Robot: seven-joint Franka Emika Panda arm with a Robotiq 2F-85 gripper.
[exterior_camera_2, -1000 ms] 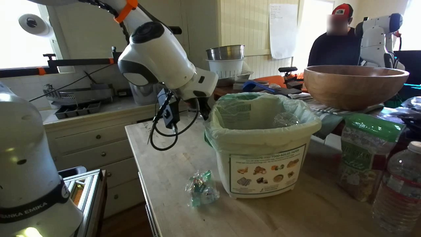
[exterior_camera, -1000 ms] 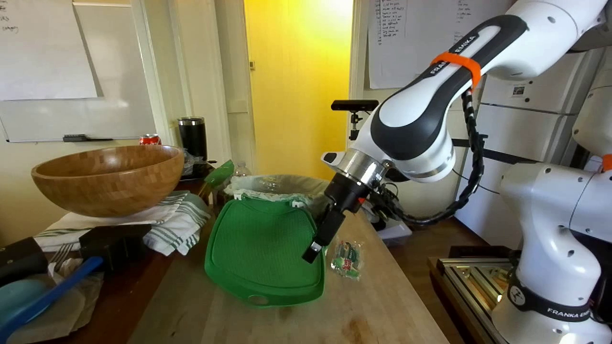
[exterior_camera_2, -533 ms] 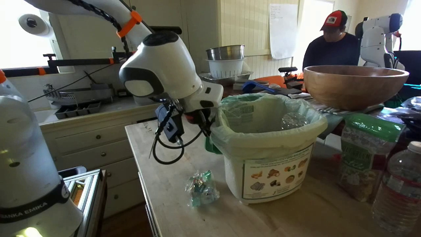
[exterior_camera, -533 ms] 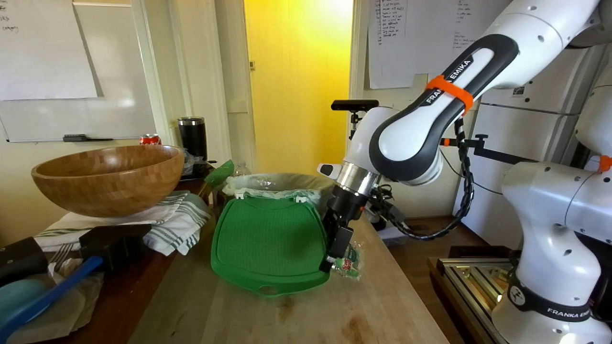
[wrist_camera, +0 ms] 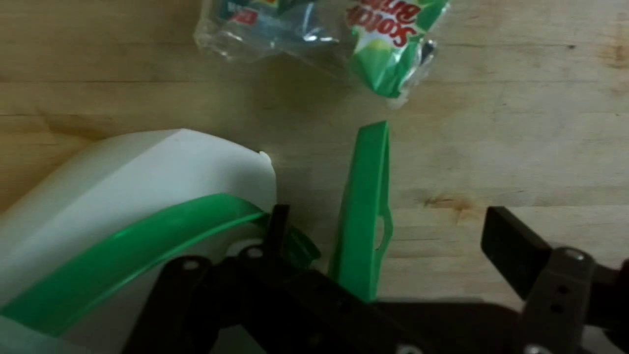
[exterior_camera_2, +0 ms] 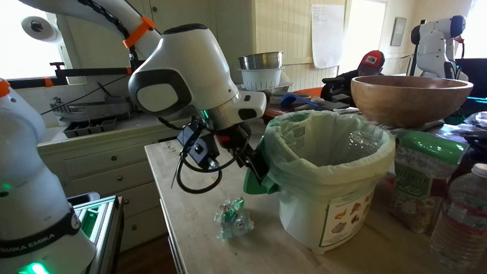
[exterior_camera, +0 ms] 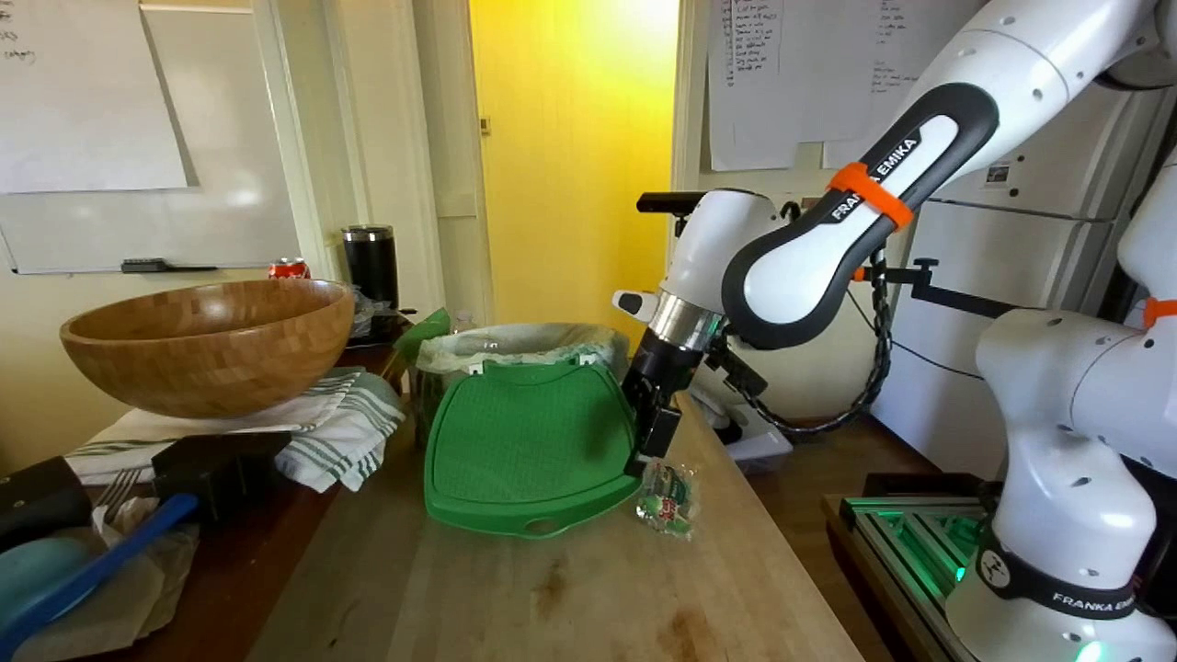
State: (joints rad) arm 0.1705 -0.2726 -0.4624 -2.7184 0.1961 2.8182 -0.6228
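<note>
Toward the far left of an exterior view, a blue-handled utensil (exterior_camera: 110,561) lies near a fork (exterior_camera: 118,492), and behind them a big wooden bowl (exterior_camera: 211,354) sits on striped towels (exterior_camera: 345,437). Behind the bowl's right end show a red can (exterior_camera: 289,268) and, further right, a black tumbler (exterior_camera: 371,267). Next comes the bin (exterior_camera_2: 304,217), its mouth lined with a pale, translucent bag (exterior_camera_2: 323,175); from its rim the green lid (exterior_camera: 529,446) hangs open, slanting down over the wooden surface (exterior_camera: 478,598). At the lid's right edge is the tool (wrist_camera: 389,221). The wrist view shows its fingers (wrist_camera: 516,250) spread well apart, with the lid seen edge-on between them; whether either finger touches it, I cannot tell. Just right of the lid, a clear plastic packet (exterior_camera: 667,501) with "Scotch" in red letters lies on the surface, near the tool. Farthest right, the robot's white base (exterior_camera: 1057,524) stands beyond the surface's edge.
</note>
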